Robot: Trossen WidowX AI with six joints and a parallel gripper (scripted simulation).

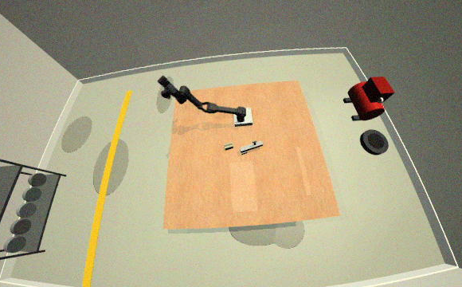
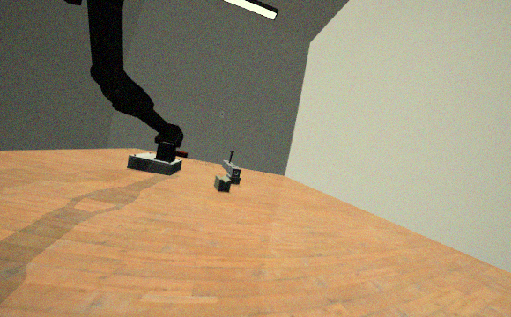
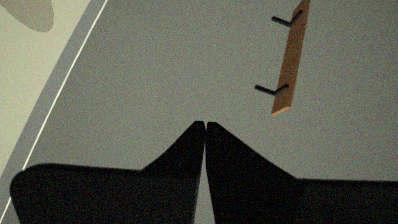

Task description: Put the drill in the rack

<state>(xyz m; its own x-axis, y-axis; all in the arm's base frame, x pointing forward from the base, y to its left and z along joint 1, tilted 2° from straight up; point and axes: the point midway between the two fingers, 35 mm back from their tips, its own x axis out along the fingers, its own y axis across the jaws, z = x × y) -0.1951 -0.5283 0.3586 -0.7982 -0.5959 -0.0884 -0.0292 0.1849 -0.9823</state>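
Observation:
My gripper (image 3: 204,130) is shut, its tips together with nothing between them. In the top view the arm reaches out past the table's back left corner, well away from the blocks. A long pale grey block (image 1: 250,148) (image 2: 230,168), seemingly the holder with the stuck drill, sits on the table with a thin dark upright pin (image 2: 232,156) on top. Beside it, apart, stands a small block (image 1: 229,147) (image 2: 222,184) with a notched top, seemingly the rack. The key and the drill are too small to tell apart.
The arm's base (image 1: 248,117) (image 2: 143,164) stands on the wooden table (image 1: 203,191) (image 2: 255,246) behind the blocks. A wooden board (image 3: 291,60) with dark hooks shows in the wrist view. A red machine (image 1: 360,100) and a dark disc (image 1: 374,142) are off to the right.

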